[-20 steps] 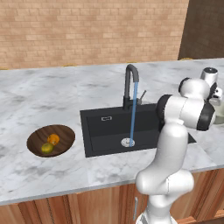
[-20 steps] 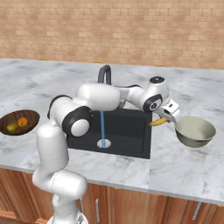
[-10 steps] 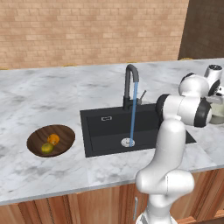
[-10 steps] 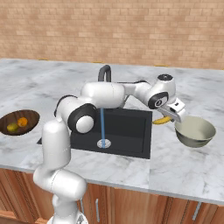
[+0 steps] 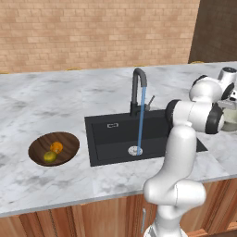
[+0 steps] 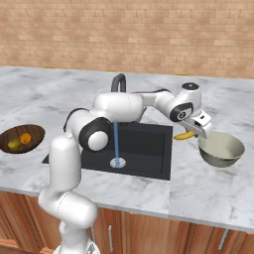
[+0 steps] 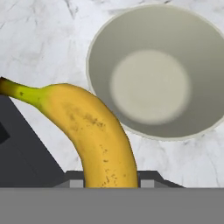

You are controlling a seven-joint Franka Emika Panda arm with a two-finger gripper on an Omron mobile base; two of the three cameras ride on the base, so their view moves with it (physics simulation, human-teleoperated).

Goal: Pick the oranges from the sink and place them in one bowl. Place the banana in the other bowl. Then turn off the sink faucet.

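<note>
Arm stretched far right over the counter, gripper [image 6: 197, 130] clamped on the banana [image 7: 89, 131], carried above the marble just short of the grey-beige bowl [image 7: 153, 72] ahead. From the left base camera: two oranges [image 5: 53, 152] in the wooden bowl [image 5: 65, 140], well away, and water running from the faucet [image 5: 138, 90] into the sink [image 5: 109, 139].

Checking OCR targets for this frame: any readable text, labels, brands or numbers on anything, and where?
None readable.
The sink has a small pale outline mark on its back wall in the left base view: a shape, not letters.
The banana shows only brown speckles, no sticker.
The pale bowl, wooden bowl, faucet and brick wall carry no markings.
</note>
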